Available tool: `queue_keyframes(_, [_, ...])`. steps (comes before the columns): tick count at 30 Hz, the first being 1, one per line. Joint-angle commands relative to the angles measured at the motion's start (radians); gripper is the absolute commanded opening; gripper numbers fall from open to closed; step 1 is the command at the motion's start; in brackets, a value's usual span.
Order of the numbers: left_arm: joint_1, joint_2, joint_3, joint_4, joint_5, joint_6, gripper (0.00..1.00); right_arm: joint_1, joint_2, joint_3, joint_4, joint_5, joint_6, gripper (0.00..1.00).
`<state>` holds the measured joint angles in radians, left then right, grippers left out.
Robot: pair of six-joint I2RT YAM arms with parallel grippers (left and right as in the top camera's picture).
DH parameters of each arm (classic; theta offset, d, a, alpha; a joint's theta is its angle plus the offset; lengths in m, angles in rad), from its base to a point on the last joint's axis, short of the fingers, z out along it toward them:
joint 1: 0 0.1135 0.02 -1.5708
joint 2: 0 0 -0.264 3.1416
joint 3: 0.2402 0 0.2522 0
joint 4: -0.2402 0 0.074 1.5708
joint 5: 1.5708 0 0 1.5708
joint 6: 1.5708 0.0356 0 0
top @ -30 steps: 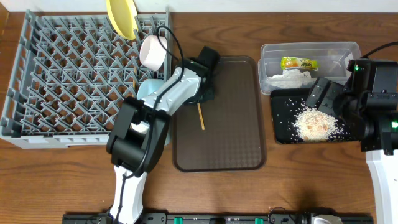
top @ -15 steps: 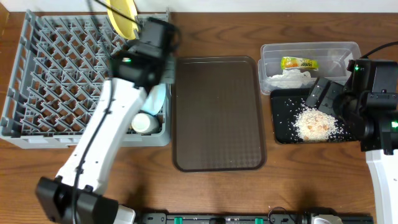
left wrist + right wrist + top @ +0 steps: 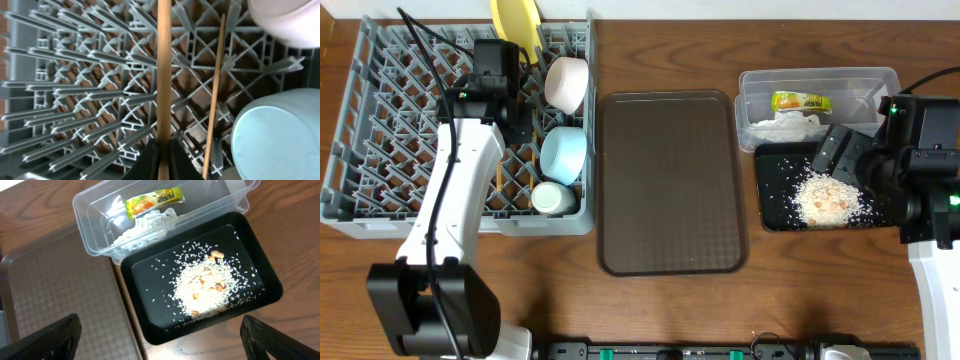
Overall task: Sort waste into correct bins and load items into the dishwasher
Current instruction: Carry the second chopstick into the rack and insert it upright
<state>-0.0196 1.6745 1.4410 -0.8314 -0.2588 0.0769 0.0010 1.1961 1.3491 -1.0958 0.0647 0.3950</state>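
My left gripper (image 3: 164, 146) is shut on a wooden chopstick (image 3: 164, 75) and holds it over the pegs of the grey dishwasher rack (image 3: 380, 120). A second chopstick (image 3: 215, 95) lies in the rack beside it. The yellow plate (image 3: 515, 25), white bowl (image 3: 567, 82), light blue bowl (image 3: 563, 153) and pale green cup (image 3: 550, 197) all stand in the rack. My right gripper (image 3: 162, 339) hangs open over the near edge of the black tray (image 3: 150, 275), which holds rice scraps (image 3: 205, 287). The clear tub (image 3: 95, 205) holds the wrapper (image 3: 152, 202) and the tissue (image 3: 142, 225).
The brown serving tray (image 3: 670, 180) lies bare between the rack and the two bins. The left arm (image 3: 445, 220) stretches across the rack's front half. Bare wooden table (image 3: 720, 310) runs along the front.
My left arm swung from the brown tray to the rack's middle, carrying the chopstick that lay on the tray. The right arm has not moved.
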Motion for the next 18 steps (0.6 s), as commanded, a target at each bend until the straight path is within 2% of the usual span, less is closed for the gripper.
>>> queue_keyframes(1, [0.003,0.036,-0.011,0.014,0.045,0.029,0.08,-0.009,0.002,0.010,0.000,0.014,0.008,0.99])
queue_keyframes(7, [0.003,0.100,-0.011,0.028,0.045,0.031,0.10,-0.009,0.002,0.010,0.000,0.014,0.008,0.99])
queue_keyframes(9, [0.003,0.115,-0.011,0.037,0.045,0.031,0.17,-0.009,0.002,0.010,0.000,0.014,0.008,0.99])
queue_keyframes(10, [0.003,0.117,-0.011,0.038,0.045,0.031,0.29,-0.009,0.002,0.010,-0.001,0.014,0.008,0.99])
queue_keyframes(12, [0.003,0.119,-0.011,0.042,0.045,0.026,0.38,-0.009,0.002,0.010,0.000,0.014,0.008,0.99])
queue_keyframes(18, [0.003,0.110,-0.003,0.053,0.038,0.011,0.42,-0.009,0.002,0.010,0.000,0.013,0.008,0.99])
